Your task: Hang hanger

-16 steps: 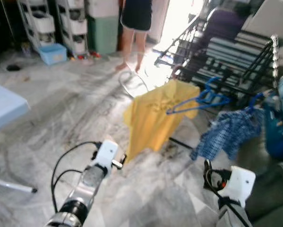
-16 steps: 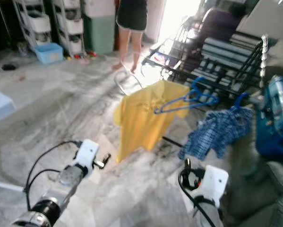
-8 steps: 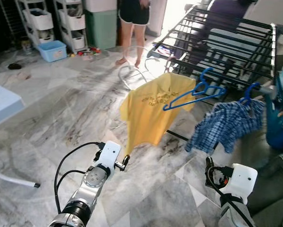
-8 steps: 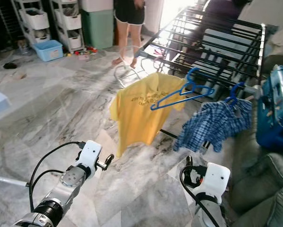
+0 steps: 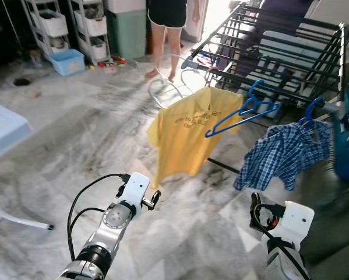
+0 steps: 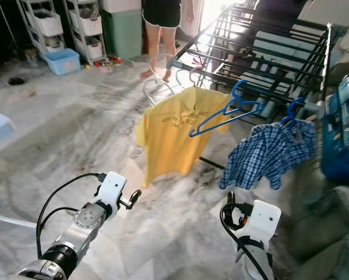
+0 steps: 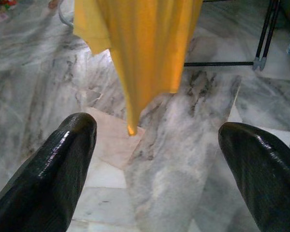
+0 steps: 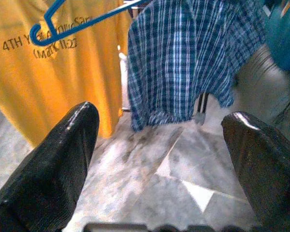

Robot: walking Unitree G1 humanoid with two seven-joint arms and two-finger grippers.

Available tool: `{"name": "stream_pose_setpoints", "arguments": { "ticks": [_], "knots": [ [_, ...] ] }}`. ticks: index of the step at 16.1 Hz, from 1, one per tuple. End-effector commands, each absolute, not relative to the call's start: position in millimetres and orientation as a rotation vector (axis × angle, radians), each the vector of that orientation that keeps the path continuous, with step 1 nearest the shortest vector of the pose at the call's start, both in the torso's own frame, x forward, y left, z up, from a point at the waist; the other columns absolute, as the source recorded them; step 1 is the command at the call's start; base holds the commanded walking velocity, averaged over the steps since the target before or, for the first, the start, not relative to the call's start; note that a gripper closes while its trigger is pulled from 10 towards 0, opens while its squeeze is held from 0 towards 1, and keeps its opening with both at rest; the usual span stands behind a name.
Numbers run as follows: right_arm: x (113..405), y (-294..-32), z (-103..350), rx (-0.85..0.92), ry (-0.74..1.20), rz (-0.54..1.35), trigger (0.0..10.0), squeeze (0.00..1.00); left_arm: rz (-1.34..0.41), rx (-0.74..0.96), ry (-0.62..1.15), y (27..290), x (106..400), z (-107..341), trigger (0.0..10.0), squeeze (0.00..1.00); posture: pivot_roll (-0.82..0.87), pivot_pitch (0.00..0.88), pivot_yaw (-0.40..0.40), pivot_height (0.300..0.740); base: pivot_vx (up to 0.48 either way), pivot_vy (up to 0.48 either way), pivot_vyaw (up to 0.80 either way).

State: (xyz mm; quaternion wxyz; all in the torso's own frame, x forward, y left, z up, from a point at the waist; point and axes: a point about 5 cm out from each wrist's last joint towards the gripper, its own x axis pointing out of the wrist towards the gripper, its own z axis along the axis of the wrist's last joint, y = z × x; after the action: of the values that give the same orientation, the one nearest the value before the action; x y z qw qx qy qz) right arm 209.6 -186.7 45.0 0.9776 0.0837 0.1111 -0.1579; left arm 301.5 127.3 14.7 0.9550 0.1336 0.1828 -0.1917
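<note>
Daylight enters from the far doorway (image 5: pixel 221 14), overexposing it and casting glare on the marble floor (image 5: pixel 75 134). Far left is dim. Right edge shows motion blur. Wrist views: near fingertips (image 7: pixel 62 164) defocused.

A home's laundry and living area

Grey-veined marble floor (image 5: pixel 75 134) runs through the room; a black folding drying rack (image 5: pixel 279 52) carries a yellow T-shirt (image 5: pixel 186 131) and a blue checked shirt (image 5: pixel 282 154); white plastic drawer units (image 5: pixel 69 26) and a pale blue tub (image 5: pixel 67 62) stand at the far wall; a barefoot person (image 5: pixel 165 29) stands beside them.
</note>
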Motion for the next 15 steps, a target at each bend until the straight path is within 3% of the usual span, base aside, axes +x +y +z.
{"name": "stream_pose_setpoints", "arguments": {
  "ticks": [1,7,12,15],
  "knots": [
    [210.3,-187.8,44.1,0.193,0.216,-0.353,10.0,1.00,-0.402,0.278,0.381,127.4,304.7,16.6,10.0,0.00,0.17,0.000,-0.042,0.740,0.000,0.000,0.00],
    [216.5,-181.2,35.1,0.256,0.206,-0.407,10.0,0.93,-0.468,0.282,0.409,131.5,316.7,26.9,10.0,0.00,0.18,0.000,0.034,0.740,0.000,0.000,0.00],
    [213.9,-183.3,31.9,0.241,0.208,-0.401,10.0,0.93,-0.463,0.263,0.433,127.3,311.7,19.8,10.0,0.00,0.16,0.000,0.019,0.740,0.000,0.000,0.00],
    [213.8,-186.4,31.6,0.226,0.211,-0.384,10.0,0.93,-0.446,0.258,0.441,126.8,308.4,15.8,10.0,0.00,0.16,0.000,-0.008,0.740,0.000,0.235,0.80]
  ]
}}
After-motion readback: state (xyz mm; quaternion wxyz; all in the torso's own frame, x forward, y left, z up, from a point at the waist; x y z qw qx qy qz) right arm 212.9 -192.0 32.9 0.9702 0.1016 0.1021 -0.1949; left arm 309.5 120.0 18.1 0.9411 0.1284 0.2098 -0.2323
